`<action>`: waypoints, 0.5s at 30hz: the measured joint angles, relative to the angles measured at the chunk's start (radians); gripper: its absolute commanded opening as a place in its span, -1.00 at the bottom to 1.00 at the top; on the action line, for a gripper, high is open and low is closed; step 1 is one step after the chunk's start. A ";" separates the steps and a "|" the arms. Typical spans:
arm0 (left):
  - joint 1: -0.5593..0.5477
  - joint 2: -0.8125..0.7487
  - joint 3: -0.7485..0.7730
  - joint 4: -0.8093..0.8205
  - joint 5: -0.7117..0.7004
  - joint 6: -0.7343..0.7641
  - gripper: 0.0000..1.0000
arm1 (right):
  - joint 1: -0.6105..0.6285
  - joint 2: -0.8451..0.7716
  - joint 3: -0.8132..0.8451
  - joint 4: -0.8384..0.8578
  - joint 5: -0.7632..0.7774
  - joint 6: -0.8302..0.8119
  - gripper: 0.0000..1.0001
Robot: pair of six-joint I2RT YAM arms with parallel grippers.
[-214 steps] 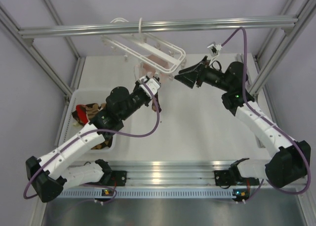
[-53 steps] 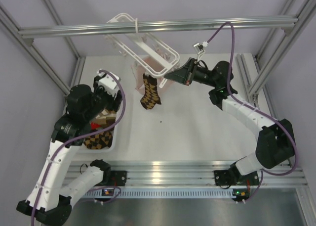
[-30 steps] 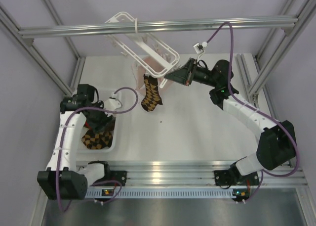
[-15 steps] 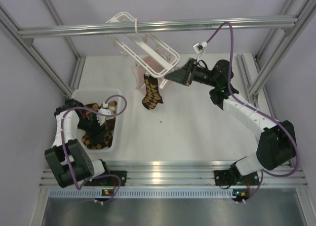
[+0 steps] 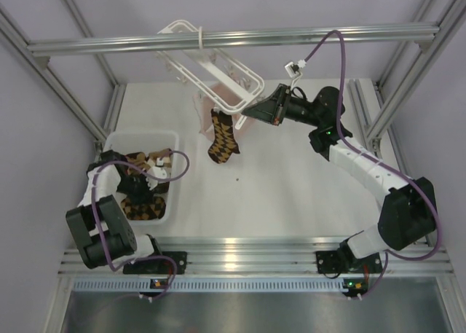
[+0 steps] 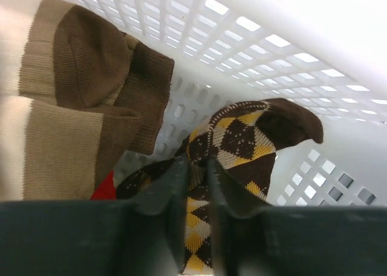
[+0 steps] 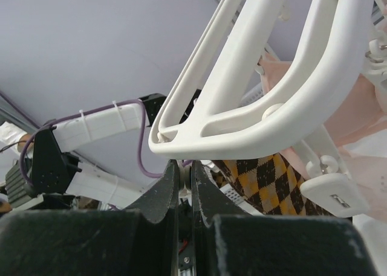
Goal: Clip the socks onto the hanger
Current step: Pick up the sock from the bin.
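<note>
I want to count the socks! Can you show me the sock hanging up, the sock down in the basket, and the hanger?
hanging sock (image 5: 222, 138): top view, middle of its checked part.
basket sock (image 6: 240, 138): left wrist view, its checked middle.
hanger (image 7: 208, 134): right wrist view, its white end.

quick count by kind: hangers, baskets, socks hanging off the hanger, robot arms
hanger: 1
basket: 1
sock hanging off the hanger: 1
arms: 2, left arm and right arm
total: 5
</note>
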 measured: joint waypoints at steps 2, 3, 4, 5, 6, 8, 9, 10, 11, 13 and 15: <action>0.000 -0.020 0.001 -0.015 0.002 0.018 -0.85 | 0.000 0.001 0.000 -0.001 -0.001 0.000 -1.00; 0.000 -0.037 0.005 -0.032 0.004 0.024 -0.90 | 0.000 0.002 0.000 -0.001 -0.001 0.000 -1.00; 0.000 -0.058 0.013 -0.059 0.009 0.029 -0.93 | 0.000 0.003 0.000 -0.001 -0.001 0.000 -1.00; 0.000 -0.077 0.024 -0.079 0.016 0.029 -0.98 | 0.000 0.004 0.000 -0.001 -0.001 0.000 -1.00; 0.000 -0.100 0.046 -0.109 0.026 0.022 -1.00 | 0.000 0.004 0.000 -0.001 -0.001 0.000 -1.00; 0.000 -0.146 0.097 -0.145 0.050 -0.015 -1.00 | 0.000 0.004 0.000 0.000 -0.001 0.000 -1.00; 0.000 -0.163 0.123 -0.160 0.060 -0.035 -1.00 | 0.000 0.004 0.000 0.000 -0.002 0.000 -1.00; 0.000 -0.182 0.161 -0.175 0.074 -0.071 -1.00 | 0.000 0.004 0.000 -0.001 -0.002 0.000 -1.00; 0.000 -0.192 0.185 -0.181 0.081 -0.091 -1.00 | 0.000 0.004 0.000 -0.001 -0.001 0.000 -1.00; 0.000 -0.202 0.253 -0.192 0.100 -0.161 -1.00 | 0.000 0.004 0.000 0.000 -0.002 0.000 -1.00; 0.000 -0.197 0.309 -0.183 0.110 -0.242 -1.00 | 0.000 0.004 0.000 0.000 -0.002 0.000 -1.00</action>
